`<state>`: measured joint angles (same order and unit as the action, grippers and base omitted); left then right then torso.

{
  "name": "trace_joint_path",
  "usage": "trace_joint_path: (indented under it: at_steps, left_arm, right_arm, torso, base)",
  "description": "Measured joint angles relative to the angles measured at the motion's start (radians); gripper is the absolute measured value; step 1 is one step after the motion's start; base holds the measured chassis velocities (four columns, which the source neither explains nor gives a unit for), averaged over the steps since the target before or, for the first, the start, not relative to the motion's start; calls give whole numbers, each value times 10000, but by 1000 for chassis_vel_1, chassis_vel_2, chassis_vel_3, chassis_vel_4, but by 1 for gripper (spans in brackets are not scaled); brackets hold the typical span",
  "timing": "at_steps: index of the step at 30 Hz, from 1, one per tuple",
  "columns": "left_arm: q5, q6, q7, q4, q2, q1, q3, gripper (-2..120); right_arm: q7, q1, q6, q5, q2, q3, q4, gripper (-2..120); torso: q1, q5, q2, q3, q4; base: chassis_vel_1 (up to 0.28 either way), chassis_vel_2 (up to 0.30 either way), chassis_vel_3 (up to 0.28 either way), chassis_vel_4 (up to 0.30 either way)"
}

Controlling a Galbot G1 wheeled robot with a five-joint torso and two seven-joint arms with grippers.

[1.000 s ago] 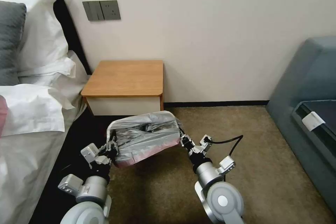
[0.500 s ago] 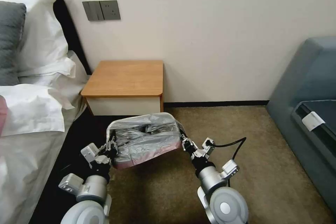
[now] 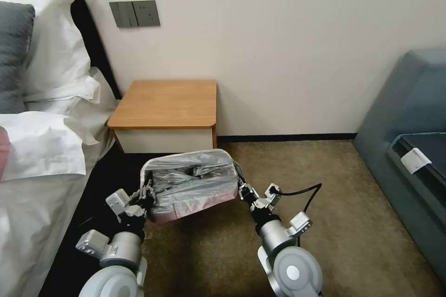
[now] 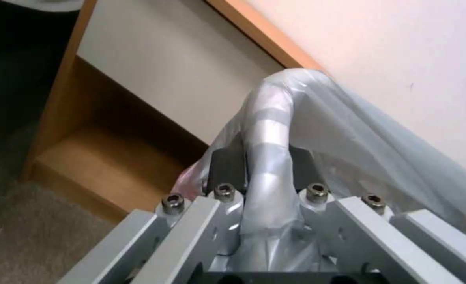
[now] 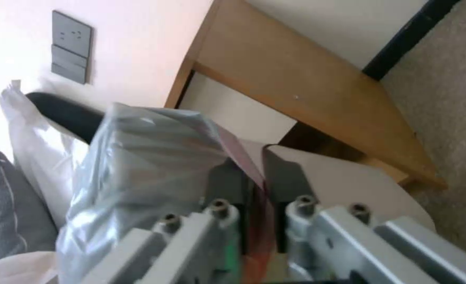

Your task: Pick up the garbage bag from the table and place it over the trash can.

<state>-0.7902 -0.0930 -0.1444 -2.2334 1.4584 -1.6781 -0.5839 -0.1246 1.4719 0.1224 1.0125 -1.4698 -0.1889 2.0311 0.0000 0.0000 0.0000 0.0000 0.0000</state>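
The garbage bag [image 3: 190, 181], crinkly grey plastic with a pink-red rim, is held up between my grippers just in front of the table [image 3: 167, 104]. It covers the trash can, whose cream wall [image 5: 343, 181] shows beside the right fingers. My left gripper [image 3: 147, 193] is shut on the bag's left edge. In the left wrist view a fold of the bag [image 4: 270, 130] runs up between the dark fingers [image 4: 225, 167]. My right gripper [image 3: 241, 189] is shut on the right edge, with the pink rim [image 5: 251, 173] pinched between its pads.
A bed with white pillows [image 3: 46, 79] lies close on the left, and its dark frame is beside my left arm. A grey-blue sofa [image 3: 409, 139] stands at the right. Open brown carpet [image 3: 334, 204] spreads between the sofa and my right arm. The wall [image 3: 278, 46] is behind the table.
My right arm swung slightly outward and then came back, keeping its hold. The bag settled a little lower. The left gripper has barely moved.
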Motion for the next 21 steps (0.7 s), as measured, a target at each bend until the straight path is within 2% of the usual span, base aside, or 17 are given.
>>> trace_joint_path:
  at_steps: [1,3,5,7,9,11,14,16,18,19,21]
  left_arm:
    - [-6,0,1,0,-5,4,-15,7]
    - [-10,1,2,0,-10,7,-21,7]
    - [-17,1,2,0,-14,19,-27,7]
    - [-19,2,3,0,-14,24,-26,7]
    - [-23,4,4,22,-9,43,-16,7]
    - [-24,4,5,38,-6,47,-10,7]
    - [-24,6,7,61,-4,50,-4,7]
    - [-25,6,7,65,-4,50,-6,7]
    - [-44,7,7,72,-4,48,-35,7]
    - [-44,7,7,72,-4,48,-35,7]
    - [-85,8,8,116,-8,57,-83,7]
  right_arm:
    - [-21,84,0,0,28,1,81,21]
    - [-54,153,0,4,52,2,156,24]
    - [-124,273,-3,75,70,-1,304,34]
    - [-159,304,-5,129,68,-3,352,37]
    - [-315,348,-7,549,21,-39,490,48]
    - [-398,353,-6,841,-17,-67,542,51]
    - [-670,392,6,2138,-135,-147,688,68]
    - [-758,408,10,2524,-170,-165,732,70]
    - [-1134,477,12,3951,-322,-270,953,82]
    - [-1134,477,12,3951,-322,-270,953,82]
    - [-1294,545,-46,4687,-467,-354,1107,93]
  torso:
    - [0,0,0,0,0]
    - [0,0,1,0,0]
    - [0,0,0,0,0]
    - [0,0,1,0,0]
    - [1,0,0,0,0]
    - [0,0,0,0,0]
    - [0,0,0,0,0]
    - [0,0,0,0,0]
    - [1,0,1,0,-1]
    - [1,0,1,0,-1]
    - [0,0,0,0,0]
  base:
    - [0,0,0,0]
    - [0,0,0,0]
    - [0,0,0,0]
    - [0,0,0,0]
    - [0,0,0,0]
    - [0,0,0,0]
    - [0,0,0,0]
    - [0,0,0,0]
    - [0,0,0,0]
    - [0,0,0,0]
    - [0,0,0,0]
